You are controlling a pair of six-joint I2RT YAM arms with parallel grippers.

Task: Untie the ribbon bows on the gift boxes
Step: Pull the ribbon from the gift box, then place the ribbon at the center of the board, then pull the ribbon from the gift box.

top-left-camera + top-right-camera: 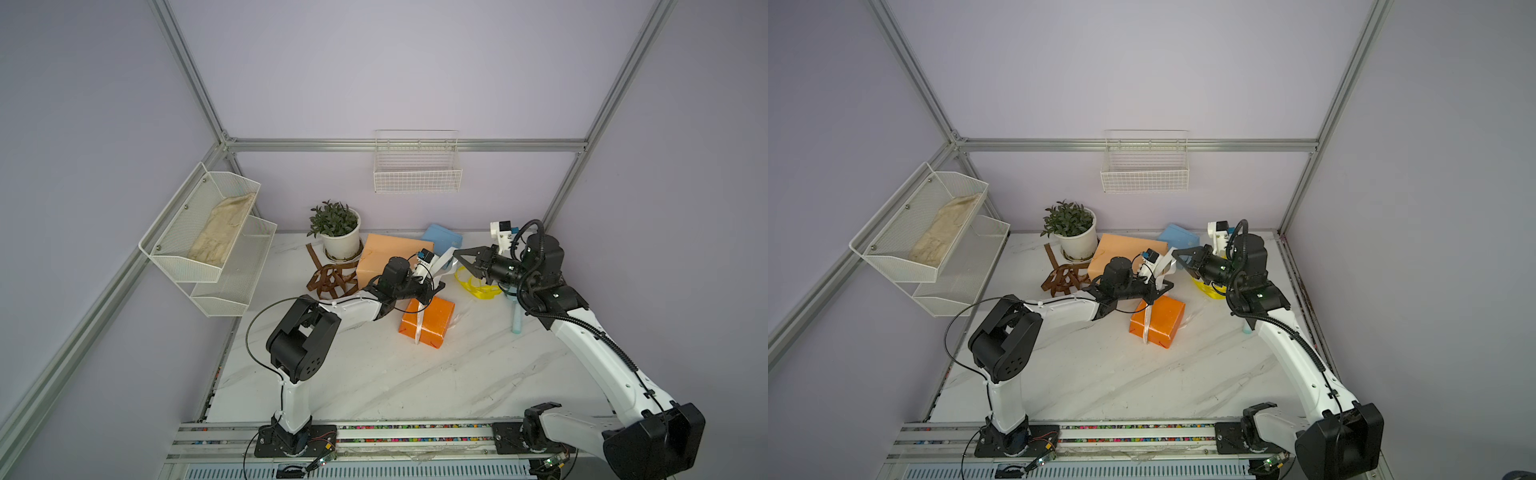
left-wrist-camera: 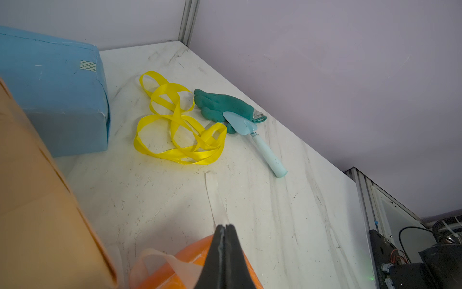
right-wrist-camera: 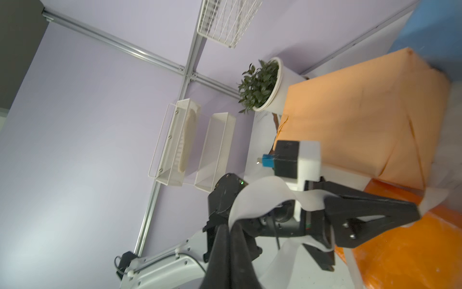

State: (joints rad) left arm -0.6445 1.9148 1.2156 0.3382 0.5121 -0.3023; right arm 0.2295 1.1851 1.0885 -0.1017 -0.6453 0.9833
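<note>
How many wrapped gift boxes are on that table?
3. A large pale orange box beside the plant pot, a light blue box just behind it, and a bright orange box in front of it. None seems hidden.

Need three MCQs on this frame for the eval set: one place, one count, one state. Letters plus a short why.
1. Where is the yellow ribbon?
A) loose on the table
B) tied round a box
C) in the wall basket

2. How many gift boxes are there?
A) two
B) three
C) four

3. The right gripper is:
A) wide open
B) shut on the white ribbon
C) shut on the trowel

Key:
1 A: it lies untied between the light blue box and the teal glove.
2 B: peach box, bright orange box, light blue box.
3 B: its tips pinch the ribbon.
</note>
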